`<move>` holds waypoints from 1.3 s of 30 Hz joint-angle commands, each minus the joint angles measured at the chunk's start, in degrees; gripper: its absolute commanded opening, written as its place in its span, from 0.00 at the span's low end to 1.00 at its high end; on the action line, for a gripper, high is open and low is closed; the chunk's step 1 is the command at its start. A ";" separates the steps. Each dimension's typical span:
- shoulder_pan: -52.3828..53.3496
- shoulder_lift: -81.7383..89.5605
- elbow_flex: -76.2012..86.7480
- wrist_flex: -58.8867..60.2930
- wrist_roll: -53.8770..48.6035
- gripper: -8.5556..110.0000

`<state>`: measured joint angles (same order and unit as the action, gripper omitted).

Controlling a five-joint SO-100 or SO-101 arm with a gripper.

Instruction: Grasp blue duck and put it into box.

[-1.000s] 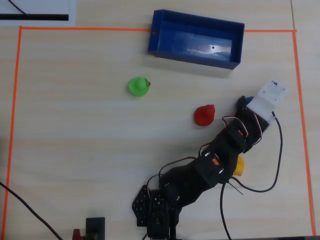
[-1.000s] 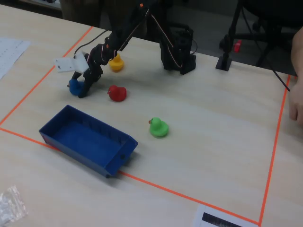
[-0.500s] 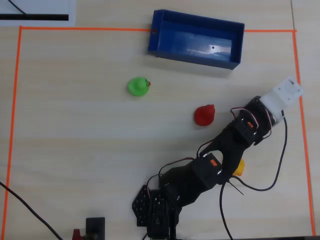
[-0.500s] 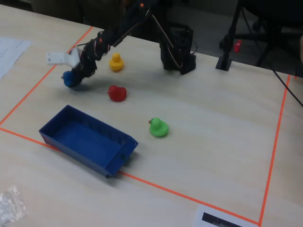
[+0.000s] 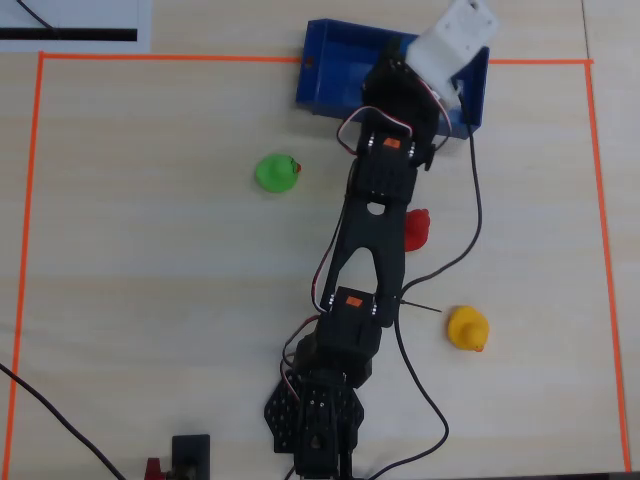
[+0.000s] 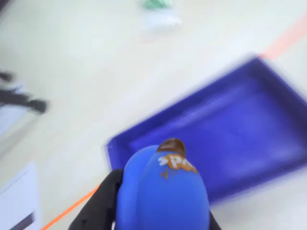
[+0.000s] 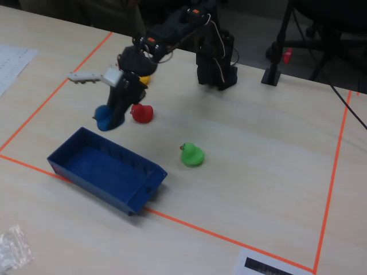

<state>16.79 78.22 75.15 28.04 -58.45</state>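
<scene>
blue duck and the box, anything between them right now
Nothing. In the fixed view the blue duck, held in the tool, hangs above the box edge with only air between.

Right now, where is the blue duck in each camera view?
Overhead view: not visible; the arm and white end effector cover the spot over the box.
Wrist view: the blue duck fills the bottom centre, held in the end effector, with the box above and to its right.
Fixed view: left of centre, held above the table beside the red duck.
Shared landmark: the box, seen in all three.
</scene>
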 commanded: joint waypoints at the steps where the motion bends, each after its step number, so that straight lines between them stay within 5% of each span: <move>1: -2.02 -5.19 -3.60 -6.06 -1.49 0.07; 8: 0.18 -18.98 -12.22 -7.47 -5.89 0.13; 15: 2.72 -20.83 -13.80 -2.99 -11.16 0.35; 21: 2.72 5.54 5.89 -0.70 -6.77 0.30; 26: -3.60 31.46 26.63 7.56 -4.04 0.07; 39: -21.62 87.80 78.84 24.52 -5.19 0.07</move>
<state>-3.52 152.05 141.24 51.50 -63.02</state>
